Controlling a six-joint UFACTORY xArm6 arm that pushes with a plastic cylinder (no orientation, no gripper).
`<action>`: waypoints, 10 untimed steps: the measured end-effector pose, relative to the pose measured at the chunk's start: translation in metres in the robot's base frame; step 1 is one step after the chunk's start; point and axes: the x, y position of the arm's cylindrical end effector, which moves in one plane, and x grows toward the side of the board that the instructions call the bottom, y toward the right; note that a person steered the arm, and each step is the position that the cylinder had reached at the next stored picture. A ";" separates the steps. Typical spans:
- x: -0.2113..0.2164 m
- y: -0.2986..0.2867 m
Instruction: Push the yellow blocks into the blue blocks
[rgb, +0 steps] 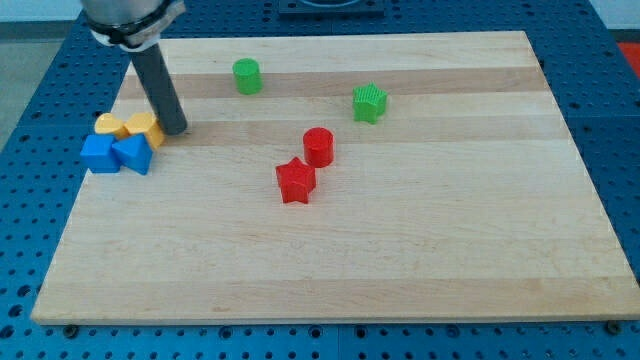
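Note:
Two yellow blocks sit at the view's left edge of the wooden board: one (109, 125) on the left and one (144, 127) beside it. Directly below them lie a blue cube-like block (99, 154) and a blue triangular block (133, 155), touching the yellow ones. My tip (176, 130) rests on the board just to the right of the right yellow block, touching or nearly touching it.
A green cylinder (247, 76) stands near the view's top, a green star-like block (369, 103) to its right. A red cylinder (318, 147) and a red star block (296, 182) sit mid-board. The board's left edge (72, 215) is close to the cluster.

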 end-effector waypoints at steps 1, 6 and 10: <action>0.000 0.001; -0.010 0.133; -0.005 0.363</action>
